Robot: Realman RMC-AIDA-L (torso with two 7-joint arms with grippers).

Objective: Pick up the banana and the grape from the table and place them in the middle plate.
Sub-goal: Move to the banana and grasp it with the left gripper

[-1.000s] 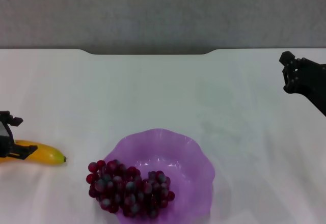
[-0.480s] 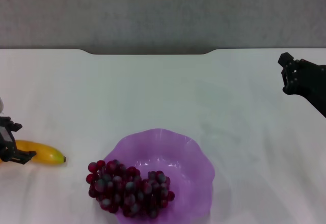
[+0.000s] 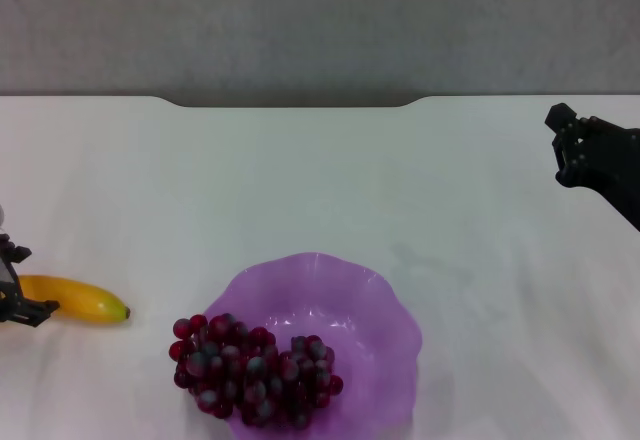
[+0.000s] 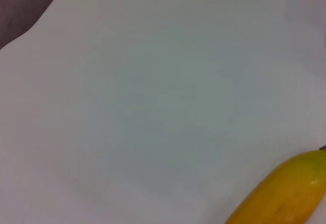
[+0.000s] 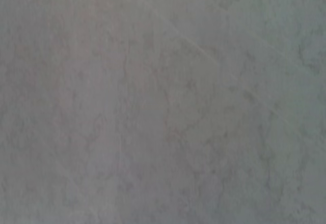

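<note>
Banana [image 3: 75, 300] lies on the desk [image 3: 320, 180] by its left edge, your left end effector [image 3: 15, 295] at its stem end; I cannot tell whether it grips. Grapes [image 3: 255, 365] already sit in the purple plate [image 3: 385, 320]. An end-only hold could let the banana pivot and slip. Right end effector [image 3: 575, 150] hovers idle near the far right.

Grape [image 3: 255, 370] in plate [image 3: 385, 310], banana [image 3: 75, 299] left

Plain grey textured wall [image 3: 320, 25] behind the far edge, evenly lit.
</note>
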